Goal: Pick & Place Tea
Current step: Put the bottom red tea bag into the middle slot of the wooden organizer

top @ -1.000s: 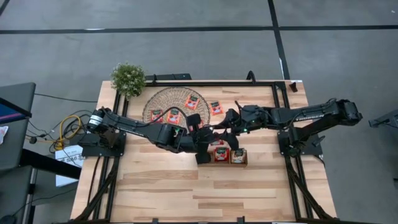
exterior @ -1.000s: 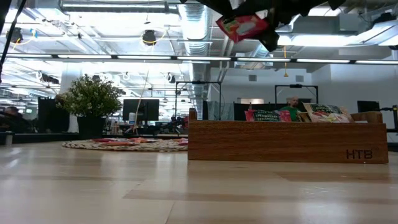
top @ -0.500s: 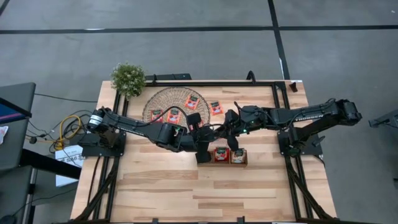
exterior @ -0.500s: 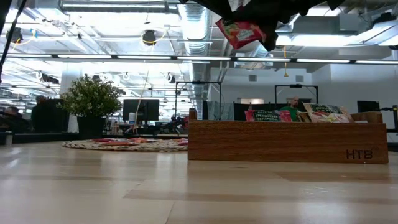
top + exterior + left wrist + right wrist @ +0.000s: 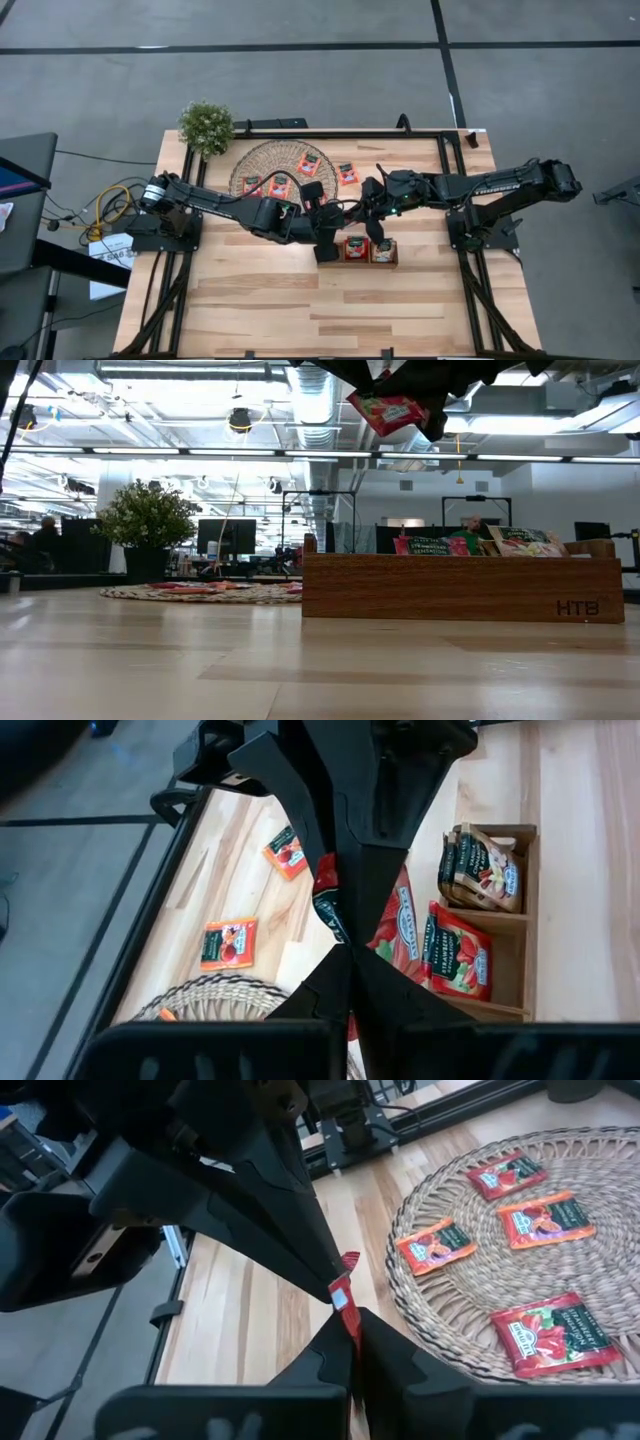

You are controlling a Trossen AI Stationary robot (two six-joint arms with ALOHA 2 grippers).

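High view: both arms meet over mid-table, just far of the wooden tray [image 5: 385, 262]; the left gripper [image 5: 337, 213] and right gripper [image 5: 352, 211] sit tip to tip, the sachet between them hidden here. Several red and orange sachets [image 5: 309, 165] lie on or beside the round woven mat [image 5: 262, 160] at far left-centre; more stand upright in the tray. Potted plant [image 5: 206, 126] at the far left corner. Low view: a red sachet [image 5: 388, 412] hangs tilted in the air above the tray [image 5: 460, 588], its upper edge under the dark fingers; which arm is which cannot be told here. Left wrist view: the left fingers [image 5: 335, 985] are pressed together on the sachet [image 5: 326, 905], with the other arm's fingers [image 5: 365, 890] closed on the same sachet from the opposite side; tray compartments with sachets lie beyond. Right wrist view: the right fingers [image 5: 330, 1350] are clamped on the sachet's edge [image 5: 345, 1302], the left fingers [image 5: 300, 1245] meeting it from the far side; the mat [image 5: 600, 1280] carries four sachets.
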